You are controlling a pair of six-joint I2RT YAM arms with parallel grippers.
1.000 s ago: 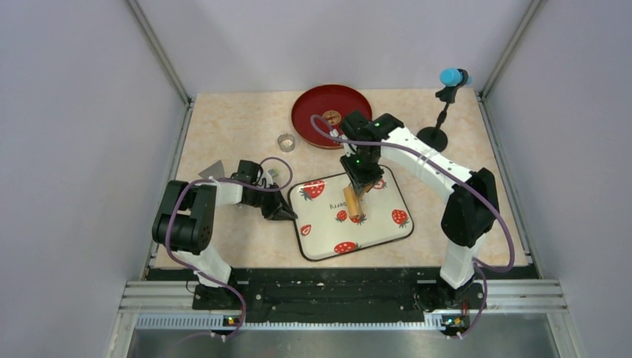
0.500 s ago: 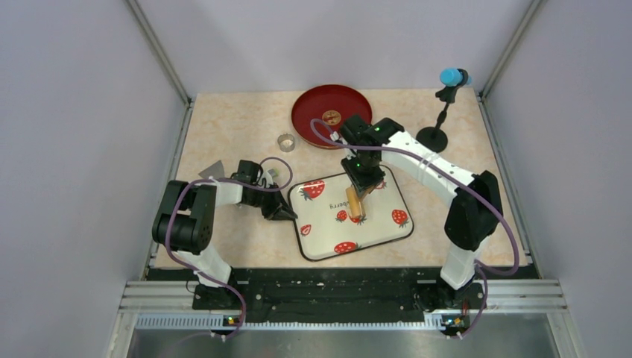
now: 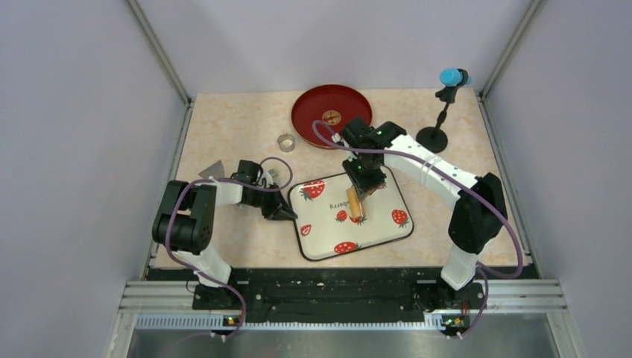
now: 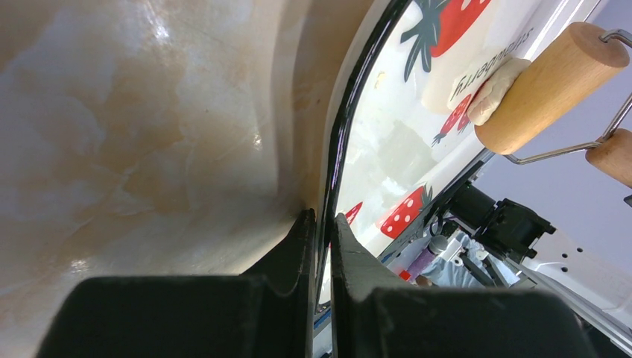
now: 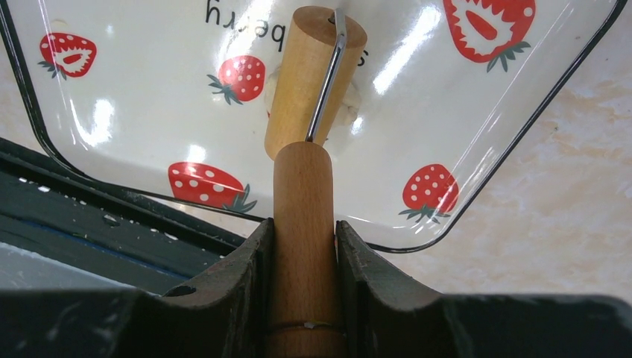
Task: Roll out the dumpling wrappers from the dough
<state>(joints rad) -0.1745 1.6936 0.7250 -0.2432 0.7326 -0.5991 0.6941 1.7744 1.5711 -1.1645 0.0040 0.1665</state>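
On the strawberry tray point(image 3: 375, 230), the right gripper point(image 5: 302, 233) clamps the wooden roller point(image 5: 313, 82) by its handle, drum resting on the dough point(image 4: 498, 88); the left gripper point(image 4: 322, 221) pinches the tray's rim.

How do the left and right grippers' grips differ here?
The left gripper pinches the tray rim, nearly shut; the right gripper sits wider around the roller handle. The left is at the tray's edge; the right above it, roller on the dough. Both hold something.

arms point(image 3: 436, 168): white links, black joints | cables point(image 3: 314, 130): purple | tool fingers point(image 5: 242, 276): black
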